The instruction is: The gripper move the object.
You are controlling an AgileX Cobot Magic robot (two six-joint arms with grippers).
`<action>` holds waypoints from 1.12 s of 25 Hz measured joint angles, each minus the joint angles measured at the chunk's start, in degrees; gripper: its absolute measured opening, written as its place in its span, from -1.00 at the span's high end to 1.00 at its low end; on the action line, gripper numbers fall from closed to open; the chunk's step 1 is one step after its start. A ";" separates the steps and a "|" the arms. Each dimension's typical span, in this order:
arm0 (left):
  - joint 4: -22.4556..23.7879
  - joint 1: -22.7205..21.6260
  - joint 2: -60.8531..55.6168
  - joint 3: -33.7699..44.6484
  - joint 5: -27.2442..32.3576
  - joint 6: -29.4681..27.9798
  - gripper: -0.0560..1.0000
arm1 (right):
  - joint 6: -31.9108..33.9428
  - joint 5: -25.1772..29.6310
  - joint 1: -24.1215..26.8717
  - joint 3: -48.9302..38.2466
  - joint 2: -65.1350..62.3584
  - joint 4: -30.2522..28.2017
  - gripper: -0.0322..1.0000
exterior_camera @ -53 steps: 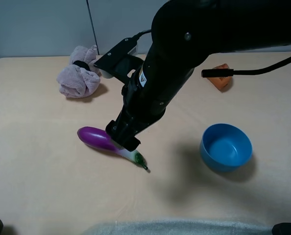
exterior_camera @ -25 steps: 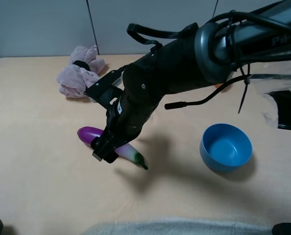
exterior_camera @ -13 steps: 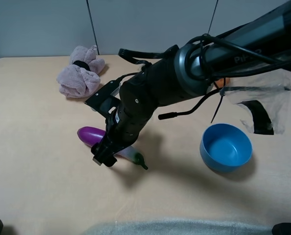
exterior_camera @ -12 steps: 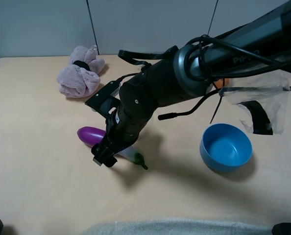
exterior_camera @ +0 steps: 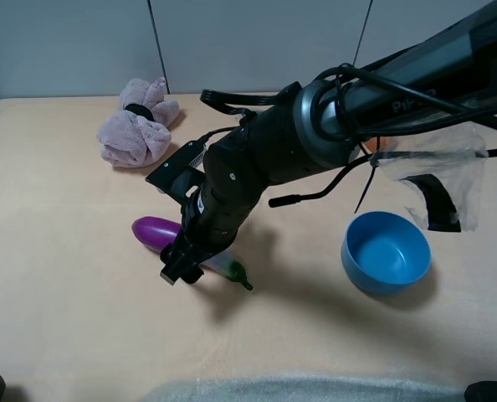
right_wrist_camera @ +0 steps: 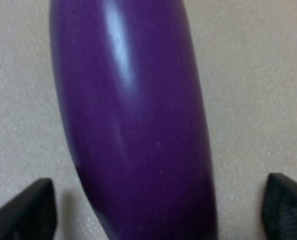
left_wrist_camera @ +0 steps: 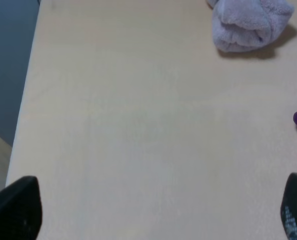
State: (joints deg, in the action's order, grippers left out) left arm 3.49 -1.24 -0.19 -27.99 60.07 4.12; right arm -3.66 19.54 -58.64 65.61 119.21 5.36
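Two dark fingers (right_wrist_camera: 28,210) of the black right hand (right_wrist_camera: 153,210) stood apart astride the glossy purple toy eggplant (right_wrist_camera: 133,115) on the beige tabletop (exterior_camera: 73,318), grasp unmade; closing on it seemed next.

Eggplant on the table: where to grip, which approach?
Take the eggplant across its thick purple midsection, likely coming down from above. It lies flat on the table, long and rounded, tapering to a thin stem that offers little to pinch. The right end effector straddles it, fingers apart on either side.
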 joint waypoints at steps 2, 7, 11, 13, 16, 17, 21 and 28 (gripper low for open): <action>0.00 0.00 0.00 0.00 0.00 0.00 -0.91 | 0.00 0.00 0.00 0.00 0.00 -0.02 -0.05; 0.00 0.00 0.00 0.00 0.00 0.00 -0.91 | 0.00 0.00 0.00 0.00 0.00 -0.37 0.26; 0.00 0.00 0.00 0.00 0.00 0.00 -0.91 | 0.00 0.00 0.00 0.00 0.00 -0.90 0.27; 0.00 0.00 0.00 0.00 0.00 0.00 -0.91 | 0.00 0.00 0.00 0.00 0.00 -0.96 0.27; 0.00 0.00 0.00 0.00 0.00 0.00 -0.91 | 0.00 0.00 0.00 0.00 0.00 -1.03 0.27; 0.00 0.00 0.00 0.00 0.00 0.00 -0.91 | 0.00 0.00 0.00 0.00 0.00 -1.03 0.27; 0.00 0.00 0.00 0.00 0.00 0.00 -0.91 | 0.00 0.00 0.00 0.00 0.00 -1.07 0.27; 0.00 0.00 0.00 0.00 0.00 0.00 -0.91 | 0.00 0.36 0.00 0.00 -0.07 -1.07 0.27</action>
State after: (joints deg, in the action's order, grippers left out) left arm 3.49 -1.24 -0.19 -27.99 60.07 4.12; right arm -3.66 19.90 -58.64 65.61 119.14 4.29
